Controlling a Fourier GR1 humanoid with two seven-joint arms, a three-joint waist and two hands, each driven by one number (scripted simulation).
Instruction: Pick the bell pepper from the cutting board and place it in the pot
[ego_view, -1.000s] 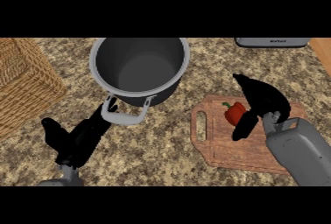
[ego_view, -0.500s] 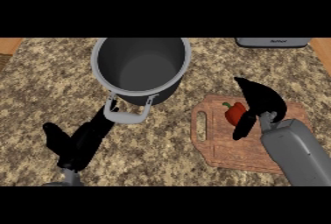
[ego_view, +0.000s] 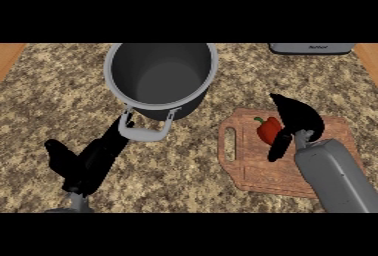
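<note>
Scanning left to right: left hand (ego_view: 88, 162) rests open at the near left of the tabletop (ego_view: 59, 100), fingers straight, tips just beside the pot handle (ego_view: 144, 136). Pot (ego_view: 162, 75) stands upright at far centre-left, nothing visible inside. Board (ego_view: 266, 175) lies to its right, close but apart. Pepper (ego_view: 269, 129) sits on the board's far part, stem to the far left. Right hand (ego_view: 299, 117) is spread wide around it, fingers arching over the far side, thumb down the near-right side, not closed yet.

Step in hand, as I read it: the grasp. Close on the pepper's body, not the stem, then lift straight up before swinging left.

Obstacles: the pot wall is tall, so clear the rim and the handle sticking out near. Grey appliance (ego_view: 310, 48) at far right is well off the path.
</note>
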